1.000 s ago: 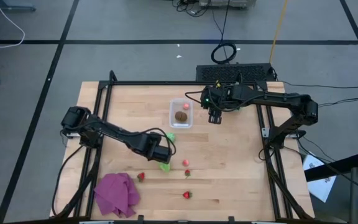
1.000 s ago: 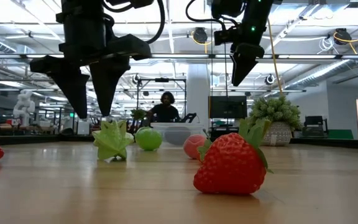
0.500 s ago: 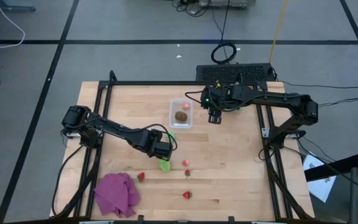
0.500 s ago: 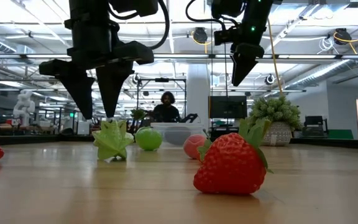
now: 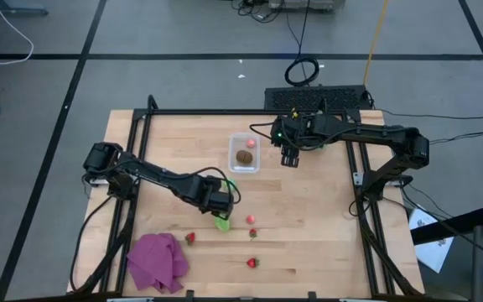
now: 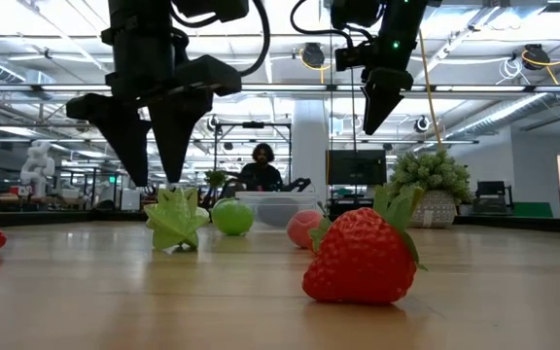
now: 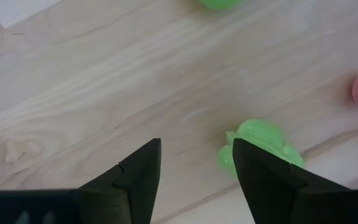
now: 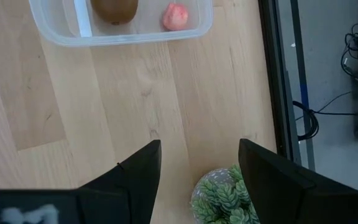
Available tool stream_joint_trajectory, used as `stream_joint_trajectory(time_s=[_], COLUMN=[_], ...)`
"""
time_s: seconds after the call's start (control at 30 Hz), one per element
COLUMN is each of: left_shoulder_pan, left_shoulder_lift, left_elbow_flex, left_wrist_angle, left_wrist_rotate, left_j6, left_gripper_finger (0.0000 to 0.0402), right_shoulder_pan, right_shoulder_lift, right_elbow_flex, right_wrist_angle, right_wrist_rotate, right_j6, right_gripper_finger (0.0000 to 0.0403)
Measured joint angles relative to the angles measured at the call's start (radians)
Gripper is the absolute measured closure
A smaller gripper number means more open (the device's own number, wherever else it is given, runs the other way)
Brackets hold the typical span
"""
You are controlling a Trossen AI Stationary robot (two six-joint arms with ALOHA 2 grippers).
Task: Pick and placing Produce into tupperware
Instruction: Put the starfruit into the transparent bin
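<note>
My left gripper [image 5: 220,201] hangs open just above the light green star-shaped piece [image 5: 223,223], which lies on the table. In the left wrist view that piece [image 7: 260,146] shows beside one finger, outside the gap of the gripper [image 7: 196,143]. A round light green piece [image 5: 231,184] and a pink piece [image 5: 250,219] sit close by. The clear tupperware [image 5: 234,161] holds the brown kiwi [image 5: 244,156] and a pink piece [image 5: 248,143]. My right gripper [image 5: 290,157] waits open, raised just right of the tupperware. Three strawberries [image 5: 190,238] [image 5: 253,233] [image 5: 251,262] lie near the table's near edge.
A purple cloth [image 5: 156,262] lies crumpled at the near left. The spiky pale-green plant [image 8: 225,196] stands under my right arm, near the table's far right frame rail [image 8: 281,93]. In the low view a person [image 6: 261,167] sits beyond the table.
My left gripper has drifted slightly toward the table's right, over the green star-shaped piece, still open. Nothing on the table has moved.
</note>
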Motion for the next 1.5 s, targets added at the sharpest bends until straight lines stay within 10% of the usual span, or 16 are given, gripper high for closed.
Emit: stream_joint_trajectory(time_s=[1.03, 1.5], left_shoulder_pan=[0.0, 0.002], left_shoulder_lift=[0.0, 0.001], left_elbow_flex=[-0.035, -0.088], left_wrist_angle=[0.046, 0.064], left_wrist_rotate=[-0.035, -0.009], left_j6=[0.066, 0.003], left_gripper_finger=[0.0192, 0.0055], right_shoulder_pan=[0.0, 0.0], right_shoulder_lift=[0.0, 0.0], right_elbow_flex=[0.0, 0.0], right_wrist_angle=[-0.009, -0.008], right_wrist_rotate=[0.0, 0.0], right_j6=[0.0, 0.0], right_gripper_finger=[0.02, 0.02])
